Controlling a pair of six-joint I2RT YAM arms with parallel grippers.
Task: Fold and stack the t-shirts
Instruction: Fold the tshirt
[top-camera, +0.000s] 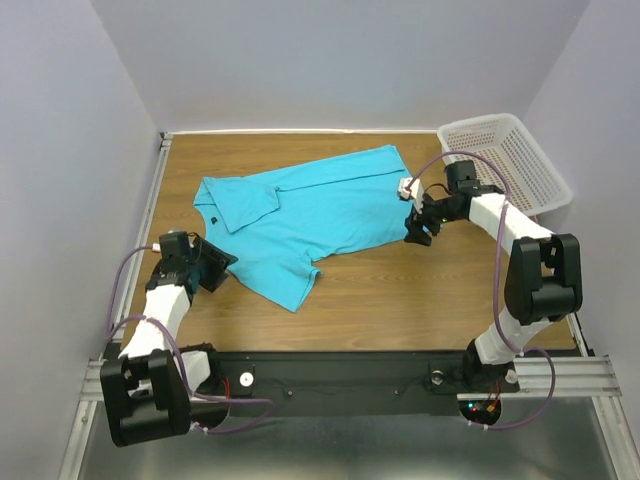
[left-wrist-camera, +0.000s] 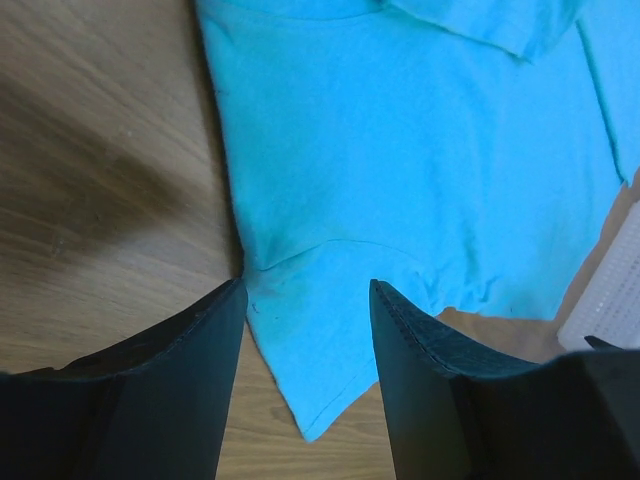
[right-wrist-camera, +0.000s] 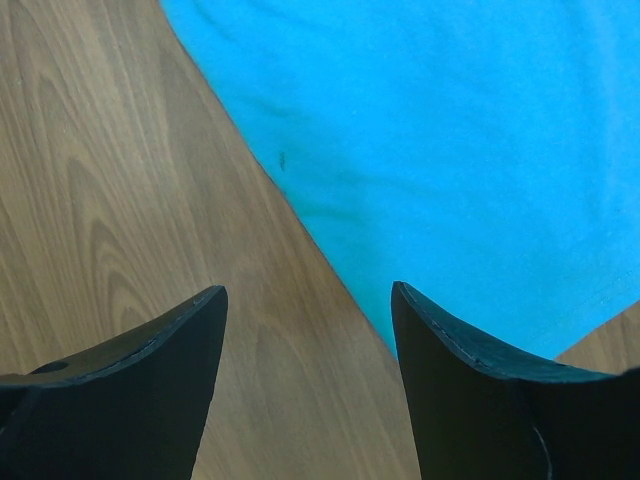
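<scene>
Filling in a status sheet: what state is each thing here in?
T-shirt: spread on the table, one top corner flapped over, not folded.
Basket: upright, at the far right corner.
Left end effector: open, holding nothing, beside the t-shirt.
Right end effector: open, holding nothing, beside the t-shirt.

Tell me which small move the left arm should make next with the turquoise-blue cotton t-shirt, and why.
Probably lower the left gripper and close it on the sleeve corner. The plain turquoise-blue cotton t-shirt lies spread out on the brown wooden table. The gripper's jaws stand open and empty, and the pointed sleeve corner lies right between them, so a short descent should catch the fabric.
</scene>
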